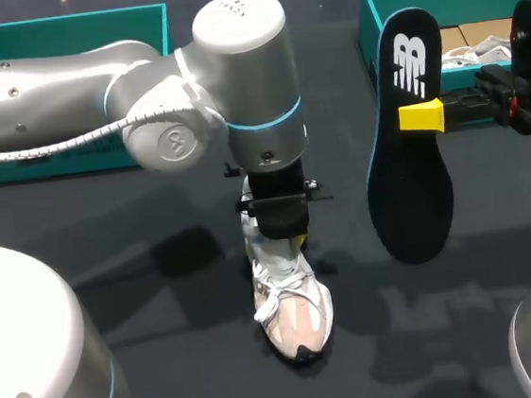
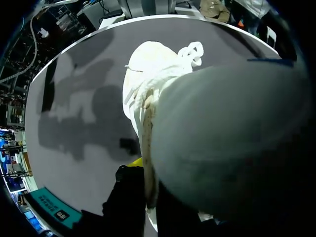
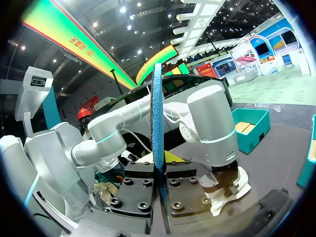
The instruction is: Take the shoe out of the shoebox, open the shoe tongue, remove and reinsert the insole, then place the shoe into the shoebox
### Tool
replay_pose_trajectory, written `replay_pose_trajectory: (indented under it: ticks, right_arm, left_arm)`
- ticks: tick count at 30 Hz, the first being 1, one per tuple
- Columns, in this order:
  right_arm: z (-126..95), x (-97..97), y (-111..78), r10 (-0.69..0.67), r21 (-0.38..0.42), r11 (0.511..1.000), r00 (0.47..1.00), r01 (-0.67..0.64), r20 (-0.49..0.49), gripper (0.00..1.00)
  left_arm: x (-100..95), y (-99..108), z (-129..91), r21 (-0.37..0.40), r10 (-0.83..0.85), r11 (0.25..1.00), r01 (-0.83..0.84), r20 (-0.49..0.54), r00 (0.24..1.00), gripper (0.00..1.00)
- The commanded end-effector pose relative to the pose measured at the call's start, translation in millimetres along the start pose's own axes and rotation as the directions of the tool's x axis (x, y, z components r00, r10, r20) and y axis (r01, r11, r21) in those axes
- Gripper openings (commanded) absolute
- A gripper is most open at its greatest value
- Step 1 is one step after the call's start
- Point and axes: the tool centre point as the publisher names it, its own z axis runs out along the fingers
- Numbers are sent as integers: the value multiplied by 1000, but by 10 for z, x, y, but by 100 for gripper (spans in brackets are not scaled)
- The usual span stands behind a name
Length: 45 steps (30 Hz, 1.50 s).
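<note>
The left arm [image 1: 140, 89] hangs over the dark worktop [image 1: 162, 295]. The teal shoebox [image 1: 372, 17] sits behind and right of the white shoe [image 1: 295, 315]. Nearer the shoe, the right gripper [image 1: 421, 116] clamps the black insole [image 1: 411, 184] upright in mid-air. The left gripper [image 1: 280, 218] pinches the standing shoe's tongue.
</note>
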Motion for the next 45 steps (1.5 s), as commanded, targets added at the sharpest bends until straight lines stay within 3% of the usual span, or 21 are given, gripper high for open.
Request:
replay_pose_trajectory:
  ticks: [1,2,3,9,11,13,19,25,36,42,45]
  right_arm:
    - [17,-8,-6,0,0,1000,1000,0,1,0]
    - [17,-8,-6,0,0,1000,1000,0,1,0]
    - [17,-8,-6,0,0,1000,1000,0,1,0]
    - [17,-8,-6,0,0,1000,1000,0,1,0]
    - [17,-8,-6,0,0,1000,1000,0,1,0]
    - [17,-8,-6,0,0,1000,1000,0,1,0]
    - [17,-8,-6,0,0,1000,1000,0,1,0]
    - [17,-8,-6,0,0,1000,1000,0,1,0]
    - [17,-8,-6,0,0,1000,1000,0,1,0]
    - [17,-8,-6,0,0,1000,1000,0,1,0]
    - [17,-8,-6,0,0,1000,1000,0,1,0]
  left_arm:
    - [-74,44,80,16,10,1000,-10,-14,1000,0]
    - [-86,46,94,15,12,1000,-11,-18,1000,4]
    - [-95,48,102,17,14,1000,-14,-20,1000,18]
    - [-136,56,36,9,16,1000,-16,9,1000,50]
    - [-142,67,-19,6,9,1000,-9,28,1000,83]
    - [-138,79,-112,-9,-2,1000,2,58,998,100]
    - [-120,163,-529,-76,-21,996,36,190,982,100]
    - [-101,252,-1099,-148,-7,986,73,407,913,100]
    - [-101,252,-1099,-148,-7,986,73,407,913,100]
    - [-190,473,-1258,-142,58,989,41,630,774,100]
    - [-266,535,-1410,-119,72,992,31,765,640,100]
